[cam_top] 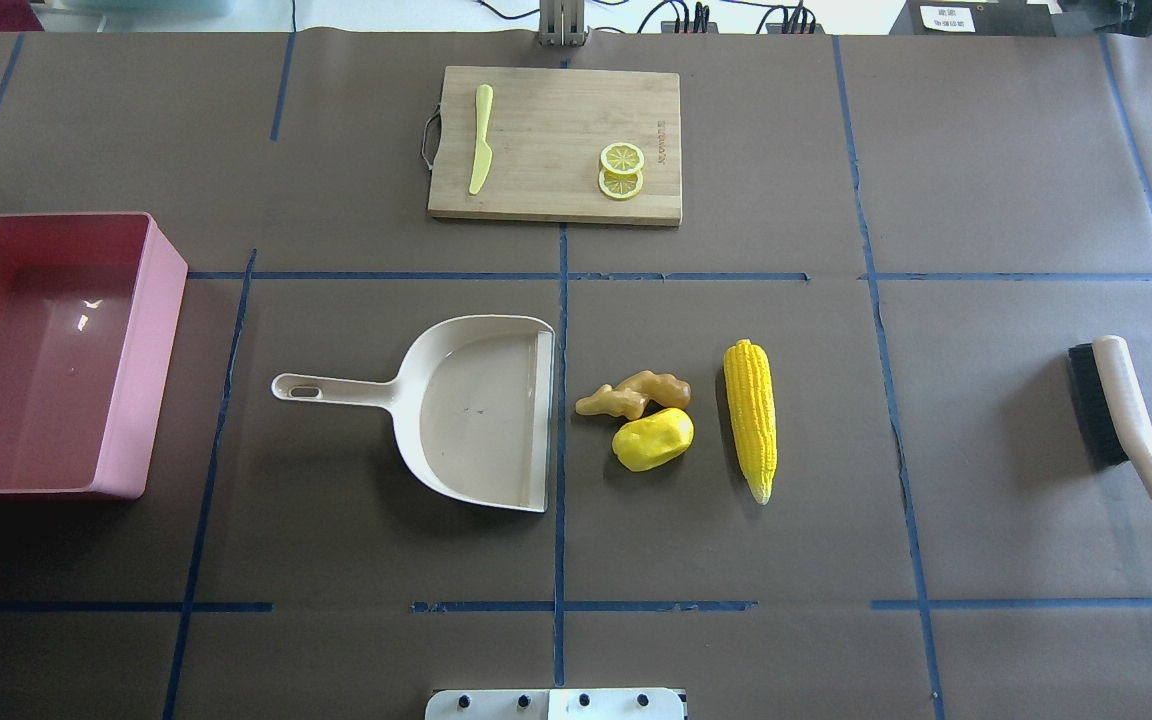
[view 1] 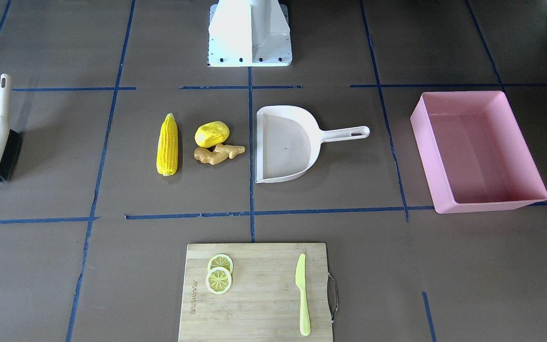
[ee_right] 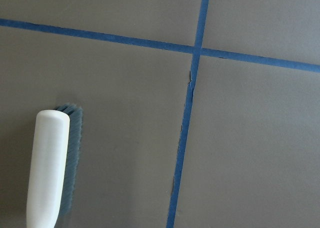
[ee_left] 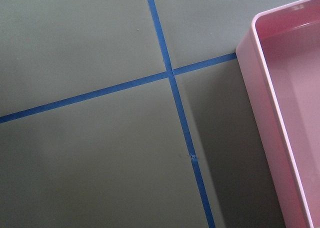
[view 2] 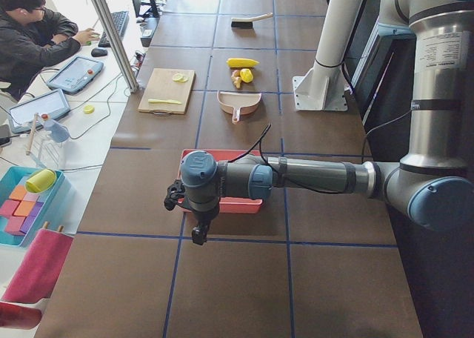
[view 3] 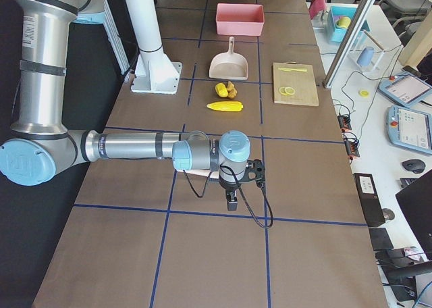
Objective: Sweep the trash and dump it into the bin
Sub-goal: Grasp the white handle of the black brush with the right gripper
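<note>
Sweeping is not yet beginning, judging from the front view. The corn (view 1: 167, 145), lump (view 1: 212, 134) and ginger (view 1: 219, 154) are lying loose just beside the dustpan's (view 1: 285, 145) open mouth, none inside it. The bin (view 1: 428, 164) is standing empty beyond the dustpan's handle end. The brush (view 1: 0, 133) is lying well apart from the dustpan, past the trash. Picking up both tools, sweeping and tipping are all left to do.

Overhead, brown paper crossed by blue tape (cam_top: 561, 300) is covering the table (cam_top: 986, 150). A board (cam_top: 546, 140) is sitting across the dustpan from the robot.

In the left side view, the left gripper (view 2: 198, 236) is hanging by the bin, well apart from the dustpan. I cannot tell how its fingers are standing. An operator (view 2: 33, 34) is working at a desk alongside.

In the right side view, the right gripper (view 3: 231, 201) is hovering well apart from the dustpan, on the brush's side. Its fingers are equally unreadable.

The left wrist view is showing only the bin's corner and tape, no fingers.

The right wrist view is showing only the brush on the paper, no fingers.
</note>
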Controlling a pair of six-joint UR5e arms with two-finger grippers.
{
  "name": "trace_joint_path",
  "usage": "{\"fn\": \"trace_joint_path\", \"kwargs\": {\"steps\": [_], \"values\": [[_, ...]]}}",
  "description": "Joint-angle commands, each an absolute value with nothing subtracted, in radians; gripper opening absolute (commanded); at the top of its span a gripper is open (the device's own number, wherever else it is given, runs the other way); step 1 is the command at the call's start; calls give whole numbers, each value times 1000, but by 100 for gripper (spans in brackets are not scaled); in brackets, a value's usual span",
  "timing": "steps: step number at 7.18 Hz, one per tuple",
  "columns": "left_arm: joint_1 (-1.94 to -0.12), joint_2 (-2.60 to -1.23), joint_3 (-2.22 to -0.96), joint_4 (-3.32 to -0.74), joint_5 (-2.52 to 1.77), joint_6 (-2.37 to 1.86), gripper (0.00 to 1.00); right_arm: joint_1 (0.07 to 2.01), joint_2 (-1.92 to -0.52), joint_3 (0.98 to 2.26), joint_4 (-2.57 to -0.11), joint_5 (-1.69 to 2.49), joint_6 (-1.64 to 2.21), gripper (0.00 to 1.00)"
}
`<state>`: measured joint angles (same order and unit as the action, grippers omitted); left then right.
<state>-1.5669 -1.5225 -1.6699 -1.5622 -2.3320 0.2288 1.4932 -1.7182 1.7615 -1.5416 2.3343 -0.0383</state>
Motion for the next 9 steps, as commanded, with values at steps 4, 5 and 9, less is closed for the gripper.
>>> {"fn": "trace_joint_path", "kwargs": {"steps": [4,5,9], "values": [[-1560,-1529,-1686,-1572,-2329,226,100,1485,-1700,1766,-1543,2333,-37,100],[-1557,-1529,-1690,-1572,-2338,222,100,1485,-1722,1773,-1534,2330,-43,100],[-1548,-1526,-1681,-1626,-2339,219,100,1364,-1727,1954,-1537,2384,164,100]]}}
